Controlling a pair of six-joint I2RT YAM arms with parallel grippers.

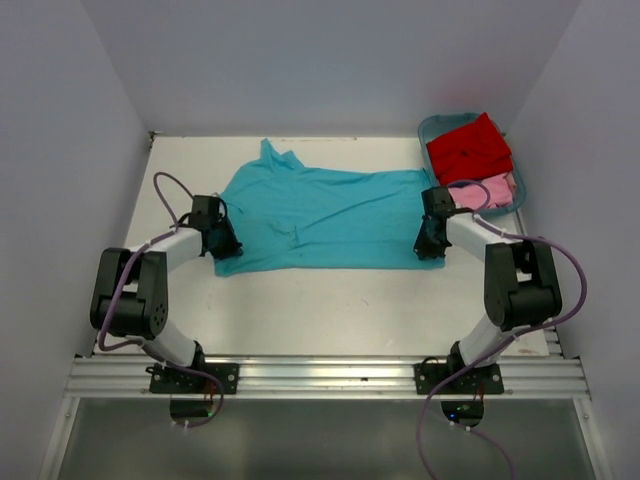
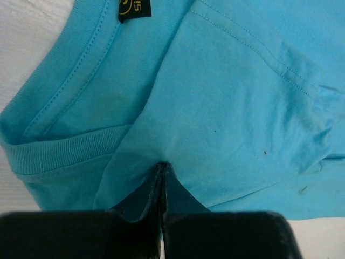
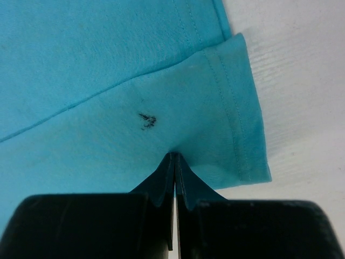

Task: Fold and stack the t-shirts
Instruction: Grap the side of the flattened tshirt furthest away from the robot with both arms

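Observation:
A turquoise t-shirt [image 1: 320,215] lies spread across the white table, collar end to the left and hem to the right. My left gripper [image 1: 222,243] is shut on the shirt's cloth near the collar; in the left wrist view the fabric [image 2: 226,108] bunches into the pinched jaws [image 2: 163,166]. My right gripper [image 1: 431,245] is shut on the near hem corner, and the cloth [image 3: 108,81] puckers at its tips [image 3: 174,156]. A red t-shirt [image 1: 468,148] and a pale pink t-shirt [image 1: 487,191] lie in the tub at the back right.
The teal plastic tub [image 1: 431,127] stands at the back right corner against the walls. White walls close in the table on three sides. An aluminium rail [image 1: 320,375] with both arm bases runs along the near edge.

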